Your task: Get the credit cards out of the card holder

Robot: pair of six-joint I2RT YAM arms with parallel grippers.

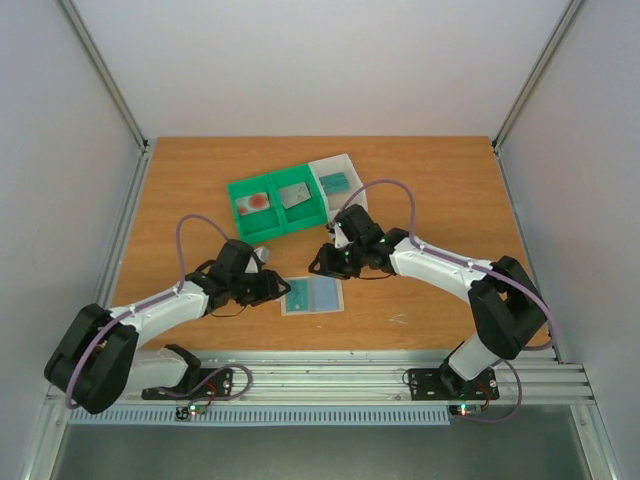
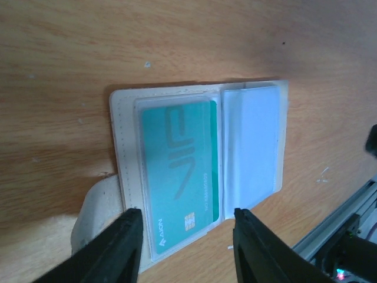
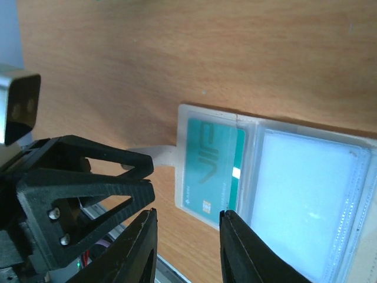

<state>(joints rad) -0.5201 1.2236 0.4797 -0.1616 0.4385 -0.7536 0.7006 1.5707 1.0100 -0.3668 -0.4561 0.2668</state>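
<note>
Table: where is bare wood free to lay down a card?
Free: left of the green tray to the table edge, and right of the white tray. Crowded: between trays and card holder, where left gripper and right gripper meet.

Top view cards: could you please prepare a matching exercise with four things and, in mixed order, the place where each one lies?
Things:
1. white card with red circle
2. grey card
3. pale blue card
4. card holder

Places:
A. right compartment of the green tray
B. lying open on the table
C. in a clear pocket of the card holder
D. left compartment of the green tray

Pairs: 1-D, 2-A, 3-C, 4-B.
</note>
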